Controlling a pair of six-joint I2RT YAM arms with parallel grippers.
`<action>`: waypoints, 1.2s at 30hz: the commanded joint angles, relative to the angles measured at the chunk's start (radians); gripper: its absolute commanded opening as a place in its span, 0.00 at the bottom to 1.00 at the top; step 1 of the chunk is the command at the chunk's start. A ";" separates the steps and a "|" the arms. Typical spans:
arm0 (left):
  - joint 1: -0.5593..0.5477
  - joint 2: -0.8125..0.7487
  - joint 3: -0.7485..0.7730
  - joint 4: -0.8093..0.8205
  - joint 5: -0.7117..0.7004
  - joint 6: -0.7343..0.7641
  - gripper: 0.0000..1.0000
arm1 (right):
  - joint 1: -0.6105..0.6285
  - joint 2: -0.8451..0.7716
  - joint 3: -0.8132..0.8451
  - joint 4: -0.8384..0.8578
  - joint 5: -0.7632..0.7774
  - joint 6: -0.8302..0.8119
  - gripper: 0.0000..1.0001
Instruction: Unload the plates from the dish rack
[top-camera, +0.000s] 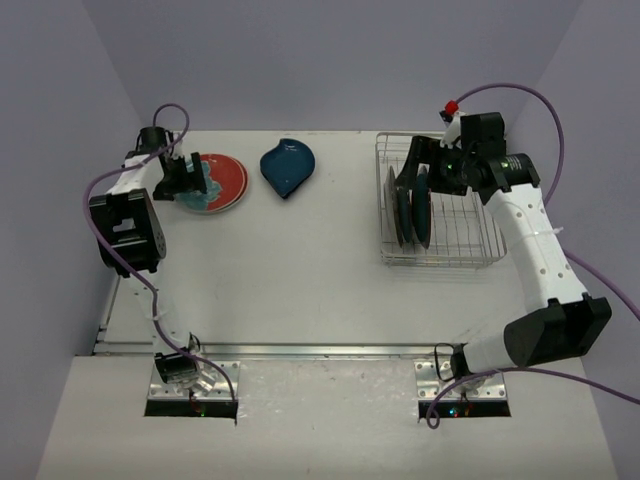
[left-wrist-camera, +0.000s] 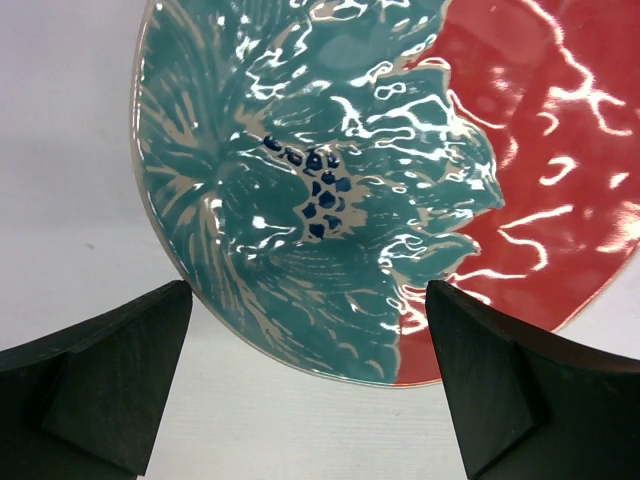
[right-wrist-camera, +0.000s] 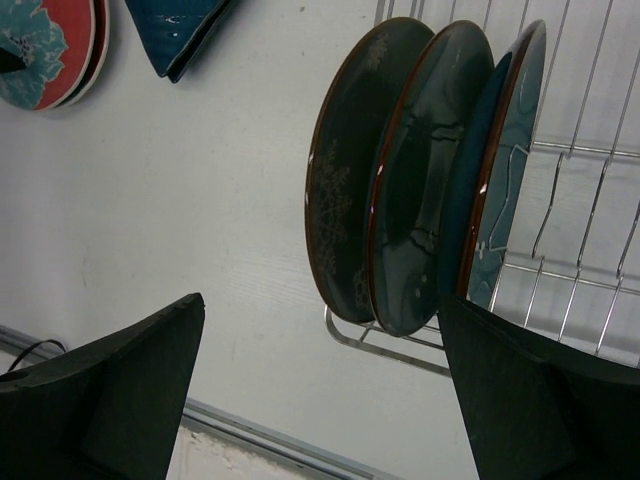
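- Dish rack (top-camera: 455, 235): silvery wire, on the far R side of the counter (top-camera: 300, 280).
- 3 plates on edge at the rack's L end, packed close and leaning a bit. In the R wrist view: dark brown plate (right-wrist-camera: 342, 170) w/ a pale pattern on the outside, glossy dark plate (right-wrist-camera: 425, 180) in the middle, teal plate (right-wrist-camera: 510, 150) behind it, rack wires showing past it.
- Rest of the rack to the R holds only wires.
- Right fingers (top-camera: 414, 170): spread wide, nothing betw. them, hanging above the rack's L end near the plates' top edges, not touching any.
- Red-and-teal plate (top-camera: 220, 180): flat on top of another plate on the counter, far L.
- Blue leaf dish (top-camera: 287, 167): flat on the counter just R of it, a gap betw. the two.
- Left fingers (top-camera: 188, 180): wide open, gripping nothing, over the red-and-teal plate's L edge. In the L wrist view the plate's teal part lies betw. the two tips. Can't tell if they touch it.
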 joint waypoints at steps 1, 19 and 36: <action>-0.044 0.021 0.072 0.029 0.049 0.042 1.00 | -0.040 0.014 0.007 0.007 -0.071 0.044 0.99; -0.046 -0.431 -0.101 0.103 0.085 0.078 1.00 | -0.099 0.027 -0.044 0.010 -0.011 -0.118 0.72; -0.050 -0.615 -0.135 -0.014 0.145 0.047 1.00 | -0.138 0.255 -0.039 0.030 -0.063 -0.273 0.49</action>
